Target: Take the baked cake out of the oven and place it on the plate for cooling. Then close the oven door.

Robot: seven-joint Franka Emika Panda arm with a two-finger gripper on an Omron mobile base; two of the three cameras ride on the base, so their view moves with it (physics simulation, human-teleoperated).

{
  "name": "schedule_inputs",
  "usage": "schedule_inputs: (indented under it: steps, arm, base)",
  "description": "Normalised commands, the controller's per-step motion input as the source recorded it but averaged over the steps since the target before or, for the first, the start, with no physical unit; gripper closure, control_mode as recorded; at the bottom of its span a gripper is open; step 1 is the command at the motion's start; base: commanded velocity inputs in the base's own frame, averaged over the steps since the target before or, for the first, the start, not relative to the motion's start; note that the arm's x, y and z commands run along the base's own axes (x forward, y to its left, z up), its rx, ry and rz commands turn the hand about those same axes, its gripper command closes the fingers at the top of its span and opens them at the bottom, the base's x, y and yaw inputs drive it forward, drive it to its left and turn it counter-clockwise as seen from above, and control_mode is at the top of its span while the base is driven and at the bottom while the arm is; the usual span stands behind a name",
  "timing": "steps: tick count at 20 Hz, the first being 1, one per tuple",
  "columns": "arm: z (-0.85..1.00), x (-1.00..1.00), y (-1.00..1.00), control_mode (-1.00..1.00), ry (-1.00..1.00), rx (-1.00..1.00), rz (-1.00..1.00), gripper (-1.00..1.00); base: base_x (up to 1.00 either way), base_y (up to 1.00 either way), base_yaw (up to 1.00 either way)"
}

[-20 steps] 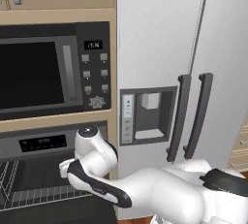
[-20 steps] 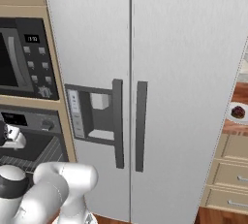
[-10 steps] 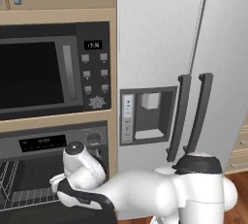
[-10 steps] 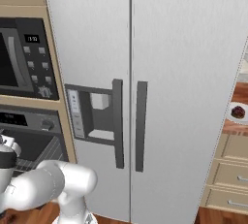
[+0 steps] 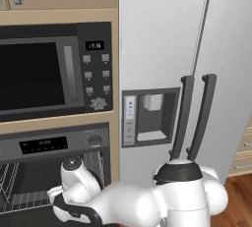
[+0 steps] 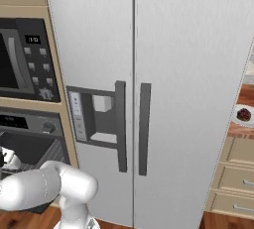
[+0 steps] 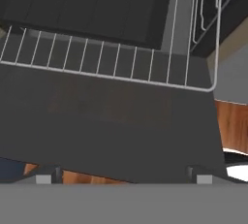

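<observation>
The oven (image 5: 54,145) stands open below the microwave, a dark, flat tray on its wire rack (image 7: 106,60). The oven door (image 7: 111,131) hangs folded down, a flat dark panel right under my hand. My gripper (image 7: 123,175) hovers above that panel, open, with nothing between its fingertips (image 7: 44,177). In the left base view my arm bends low to the left in front of the oven cavity. Far to the right, past the fridge, the baked cake (image 6: 244,113) sits on the plate (image 6: 236,120) on a wooden counter.
A black microwave (image 5: 44,71) sits above the oven. The tall grey fridge (image 6: 149,74) with two dark handles stands between the oven and the plate's counter. Drawers (image 6: 235,183) lie below that counter. Wooden floor (image 7: 232,126) shows beside the door.
My arm has swung down and to the left, bringing the hand lower in front of the open oven. The jaws stayed open.
</observation>
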Motion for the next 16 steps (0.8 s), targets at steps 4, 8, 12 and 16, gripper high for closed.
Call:
schedule_inputs:
  steps: [4, 8, 12, 16]
  arm:
    - [-0.19, -0.01, 0.18, -1.00, 0.00, 0.00, -0.10, -1.00]
    - [-0.20, -0.02, 0.13, -1.00, 0.02, 0.00, -0.07, -1.00]
    - [-0.29, 0.06, 0.07, -1.00, 0.01, 0.00, -0.04, -1.00]
    - [-0.36, 0.18, 0.04, -1.00, 0.00, 0.00, 0.00, -1.00]
  base:
    - [0.00, 0.00, 0.00]
    - [0.00, 0.00, 0.00]
    - [0.00, 0.00, 0.00]
    - [0.00, 0.00, 0.00]
